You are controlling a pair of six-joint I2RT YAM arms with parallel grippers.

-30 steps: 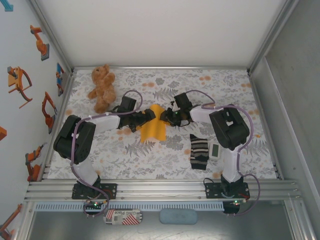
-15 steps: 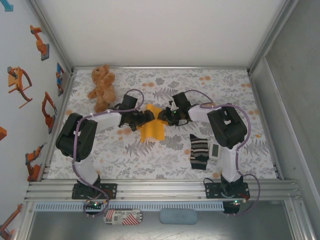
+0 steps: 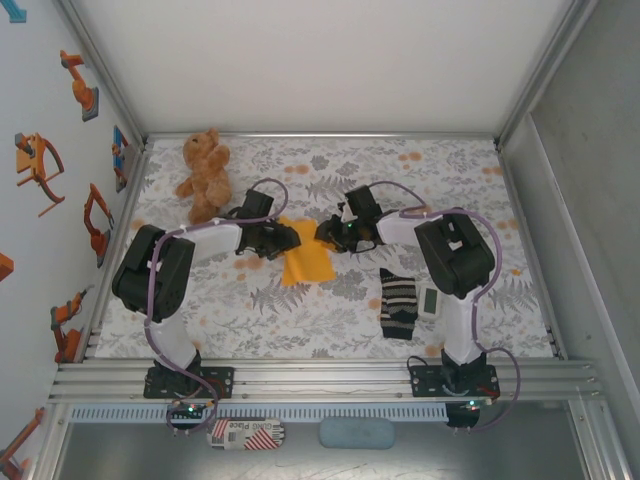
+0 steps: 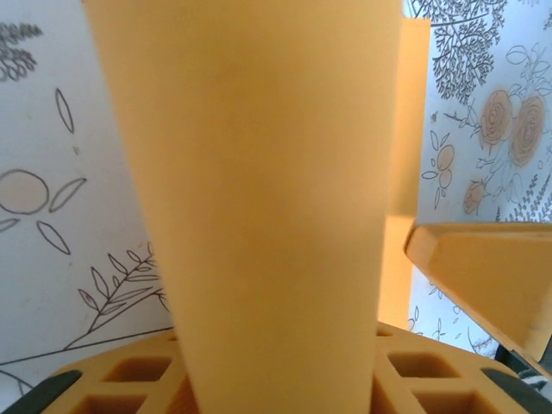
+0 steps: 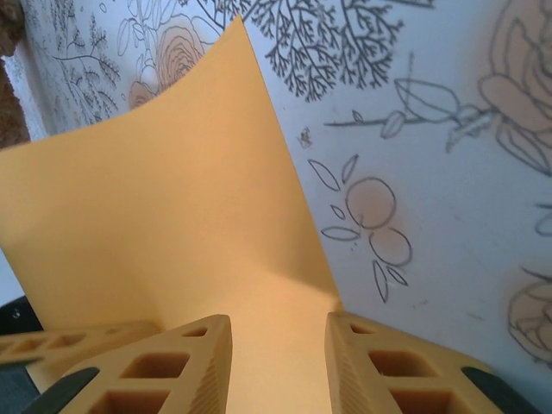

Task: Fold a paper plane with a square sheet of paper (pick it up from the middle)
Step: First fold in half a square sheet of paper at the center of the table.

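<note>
The square sheet of paper (image 3: 308,265) lies mid-table, orange-yellow, bent upward where both grippers meet it at its far edge. My left gripper (image 3: 290,238) reaches it from the left. In the left wrist view the sheet (image 4: 259,216) bows up over the gap of the left gripper (image 4: 280,388), whose fingers are part open and closing. My right gripper (image 3: 326,233) comes from the right. In its wrist view it (image 5: 278,362) is open with the sheet (image 5: 172,216) bending upward between its fingers. The paper plane is out of view.
A brown teddy bear (image 3: 203,175) sits at the far left. A striped black-and-white sock (image 3: 398,303) and a small white device (image 3: 430,301) lie near the right arm. Enclosure walls border the floral tablecloth (image 3: 300,320).
The two grippers have drawn slightly apart, the left one shifting left. The raised hump of paper between them has sunk and the sheet lies flatter.
</note>
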